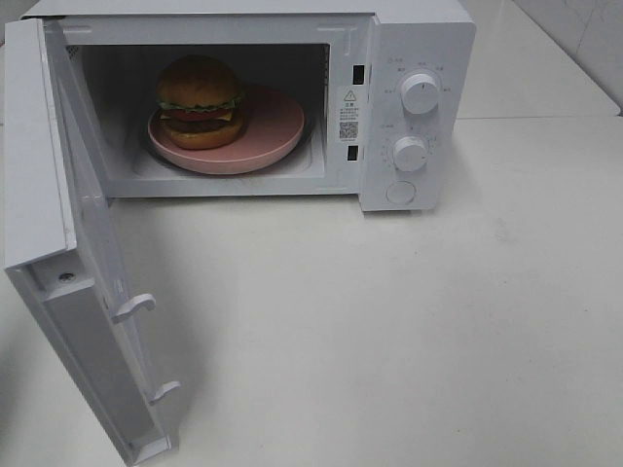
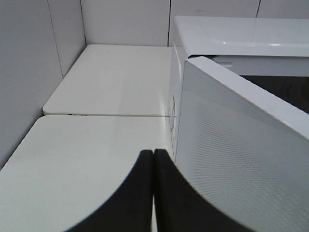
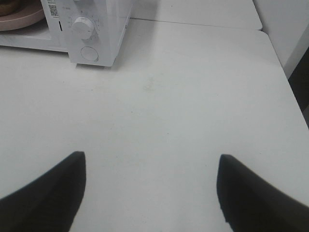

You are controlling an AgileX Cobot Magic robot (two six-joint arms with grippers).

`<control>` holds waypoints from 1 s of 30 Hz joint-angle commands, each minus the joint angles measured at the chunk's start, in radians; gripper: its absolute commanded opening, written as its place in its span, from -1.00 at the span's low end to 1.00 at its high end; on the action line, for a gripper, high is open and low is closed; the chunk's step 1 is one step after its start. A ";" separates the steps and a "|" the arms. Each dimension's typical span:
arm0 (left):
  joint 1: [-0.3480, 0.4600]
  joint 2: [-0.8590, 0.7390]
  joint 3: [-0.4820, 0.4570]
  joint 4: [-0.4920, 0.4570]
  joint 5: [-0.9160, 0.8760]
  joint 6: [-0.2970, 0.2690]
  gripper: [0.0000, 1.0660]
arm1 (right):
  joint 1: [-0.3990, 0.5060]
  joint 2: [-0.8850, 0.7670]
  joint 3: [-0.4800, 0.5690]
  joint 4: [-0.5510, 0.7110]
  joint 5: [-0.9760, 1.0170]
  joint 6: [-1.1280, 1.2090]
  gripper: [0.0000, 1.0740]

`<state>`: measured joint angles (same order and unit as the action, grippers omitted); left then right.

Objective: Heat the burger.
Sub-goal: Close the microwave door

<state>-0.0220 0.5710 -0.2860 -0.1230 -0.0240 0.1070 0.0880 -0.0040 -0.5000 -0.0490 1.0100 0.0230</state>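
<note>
- One white counter (image 1: 389,341) carried everything; pale seams divided its top into slabs.
- One white box-shaped microwave oven (image 1: 419,39) stood toward the far side of the counter, its cavity facing the exterior camera.
- Its one white door (image 1: 39,146) was swung wide open on the left hinge, with the inner face showing.
- One flat, round pink plate (image 1: 273,131) lay on the floor of the cavity.
- One round burger (image 1: 201,101) sat on the plate's left rear part, inside the microwave oven. It had a glossy golden-brown bun, green lettuce, a red layer, a dark patty and yellow cheese.
- One left end effector (image 2: 153,154) appeared only in its own wrist view. Its two dark fingers were pressed together with nothing between them, just beside the door's dotted outer face; whether it touched the door could not be told.
- One right end effector (image 3: 150,157) had its two dark fingers well apart and empty, above bare counter and well apart from the microwave oven's control side.
- Two round white dials (image 1: 421,92) sat one above the other on the right-hand panel.
- One round white button (image 1: 401,192) sat below the dials.
- Two white latch hooks (image 1: 134,307) stuck out from the door's free edge.
- One triangular warning sticker (image 1: 348,97) sat above one code label (image 1: 348,128) on the frame beside the cavity.
</note>
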 commanded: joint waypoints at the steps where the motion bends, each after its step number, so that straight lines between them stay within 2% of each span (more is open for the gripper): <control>1: -0.001 0.027 0.037 0.009 -0.121 0.006 -1.00 | -0.005 -0.027 0.002 -0.002 -0.018 0.001 0.40; 3: -0.001 0.076 0.077 0.079 -0.224 -0.004 -1.00 | -0.005 -0.027 0.002 -0.002 -0.018 0.001 0.40; 4: -0.001 0.076 0.077 0.079 -0.224 -0.004 -1.00 | -0.005 -0.027 0.002 -0.002 -0.018 0.001 0.40; 5: -0.001 0.110 0.102 0.123 -0.301 -0.027 -1.00 | -0.005 -0.027 0.002 -0.002 -0.018 0.001 0.40; 6: -0.001 0.152 0.120 0.179 -0.363 -0.075 -1.00 | -0.005 -0.027 0.002 -0.002 -0.018 0.001 0.40; 7: -0.001 0.152 0.120 0.179 -0.363 -0.075 -1.00 | -0.005 -0.027 0.002 -0.002 -0.018 0.001 0.40; 8: -0.001 0.169 0.121 0.201 -0.372 -0.107 -1.00 | -0.005 -0.027 0.002 -0.002 -0.018 0.001 0.40; 9: -0.001 0.219 0.121 0.265 -0.406 -0.154 -1.00 | -0.005 -0.027 0.002 -0.002 -0.018 0.001 0.40; 10: -0.001 0.219 0.121 0.265 -0.406 -0.154 -1.00 | -0.005 -0.027 0.002 -0.002 -0.018 0.001 0.40; 12: -0.001 0.296 0.121 0.360 -0.481 -0.220 -1.00 | -0.005 -0.027 0.002 -0.002 -0.018 0.001 0.40; 15: -0.001 0.326 0.120 0.387 -0.504 -0.244 -1.00 | -0.005 -0.027 0.002 -0.002 -0.018 0.001 0.40; 17: -0.001 0.428 0.118 0.487 -0.619 -0.327 -1.00 | -0.005 -0.027 0.002 -0.002 -0.018 0.001 0.40; 19: -0.001 0.454 0.118 0.509 -0.659 -0.342 -1.00 | -0.005 -0.027 0.002 -0.002 -0.018 0.001 0.40; 20: -0.001 0.501 0.118 0.537 -0.722 -0.373 -1.00 | -0.005 -0.027 0.002 -0.002 -0.018 0.001 0.40; 24: -0.001 0.569 0.117 0.569 -0.773 -0.401 -1.00 | -0.005 -0.027 0.002 -0.002 -0.018 0.001 0.40; 30: -0.001 0.683 0.116 0.614 -0.910 -0.413 -1.00 | -0.005 -0.027 0.002 -0.002 -0.018 0.001 0.40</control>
<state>-0.0220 1.2290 -0.1660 0.4810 -0.8730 -0.2890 0.0880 -0.0040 -0.5000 -0.0490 1.0100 0.0230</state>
